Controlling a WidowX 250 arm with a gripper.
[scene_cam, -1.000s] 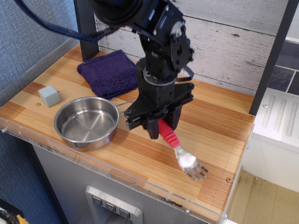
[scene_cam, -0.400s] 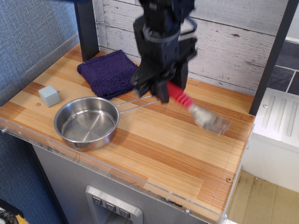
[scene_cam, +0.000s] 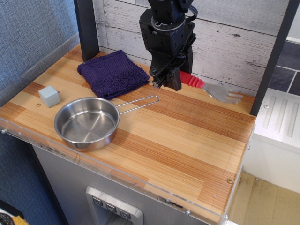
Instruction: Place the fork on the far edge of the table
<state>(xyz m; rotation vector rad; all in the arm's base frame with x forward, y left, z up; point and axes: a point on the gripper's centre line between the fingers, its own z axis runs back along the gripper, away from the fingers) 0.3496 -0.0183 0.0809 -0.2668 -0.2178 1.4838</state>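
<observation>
The fork (scene_cam: pixel 206 87) has a ribbed red handle and a silver tined head. My black gripper (scene_cam: pixel 169 80) is shut on the handle's left end and holds the fork roughly level over the wooden table (scene_cam: pixel 187 140) at its far edge, next to the white plank wall. The tines (scene_cam: pixel 230 96) point right, toward the dark post at the back right. I cannot tell whether the fork touches the tabletop.
A steel pan (scene_cam: pixel 86 123) with a thin wire handle (scene_cam: pixel 138 103) sits front left. A purple cloth (scene_cam: pixel 112 73) lies at the back left. A small grey cube (scene_cam: pixel 49 96) sits near the left edge. A clear acrylic rim (scene_cam: pixel 140 180) lines the front.
My gripper carried the fork from the front middle of the table back to the far edge by the wall. The fork's head now points right instead of toward the front.
</observation>
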